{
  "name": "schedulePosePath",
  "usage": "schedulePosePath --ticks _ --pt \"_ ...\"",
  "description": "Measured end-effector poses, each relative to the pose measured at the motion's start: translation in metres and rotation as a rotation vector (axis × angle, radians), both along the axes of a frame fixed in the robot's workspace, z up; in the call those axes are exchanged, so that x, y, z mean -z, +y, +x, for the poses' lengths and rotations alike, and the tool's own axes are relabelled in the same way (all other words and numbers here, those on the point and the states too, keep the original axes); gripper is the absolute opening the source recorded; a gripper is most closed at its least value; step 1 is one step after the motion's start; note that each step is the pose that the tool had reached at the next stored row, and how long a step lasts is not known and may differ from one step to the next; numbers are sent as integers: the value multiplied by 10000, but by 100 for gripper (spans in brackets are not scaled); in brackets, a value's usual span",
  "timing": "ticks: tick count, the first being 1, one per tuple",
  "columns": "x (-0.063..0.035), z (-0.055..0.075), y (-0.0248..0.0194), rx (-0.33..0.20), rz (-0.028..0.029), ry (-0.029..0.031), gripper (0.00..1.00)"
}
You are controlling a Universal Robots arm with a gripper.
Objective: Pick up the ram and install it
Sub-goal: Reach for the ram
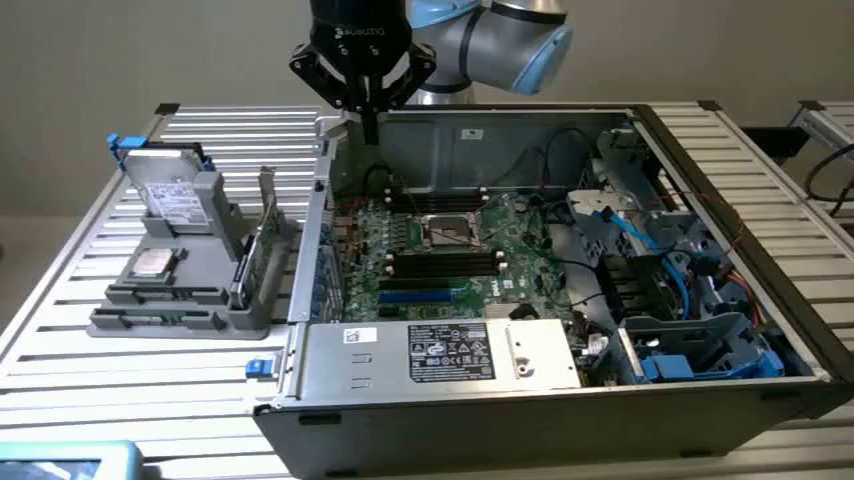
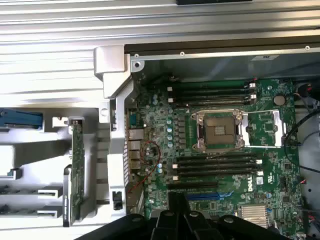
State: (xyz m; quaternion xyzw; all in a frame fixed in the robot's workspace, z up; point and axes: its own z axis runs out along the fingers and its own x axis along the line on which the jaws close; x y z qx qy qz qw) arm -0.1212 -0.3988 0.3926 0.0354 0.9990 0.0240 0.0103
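Note:
The ram (image 2: 76, 170) is a long thin green stick standing on edge in a grey holder (image 2: 30, 150) outside the computer case. In the exterior view the ram (image 1: 272, 240) sits at the holder's (image 1: 174, 310) front. My gripper (image 1: 370, 132) hangs above the case's back corner on the exterior view's left, shut with nothing between its fingers. In the wrist view the gripper (image 2: 178, 205) points down over the motherboard (image 2: 160, 120), apart from the ram. Black memory slots (image 2: 215, 167) lie beside the processor socket (image 2: 220, 130).
The open case (image 1: 400, 350) lies on a slatted metal table (image 1: 80, 330). The holder also carries a hard drive (image 1: 174, 195) and a processor chip (image 1: 151, 264). Cables and blue drive bays (image 1: 694, 350) crowd the case on the exterior view's right.

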Motion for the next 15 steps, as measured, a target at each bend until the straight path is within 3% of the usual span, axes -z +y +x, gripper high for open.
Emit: schedulePosePath --ticks 15 --pt "-1 -18 -2 1 -1 2 11"
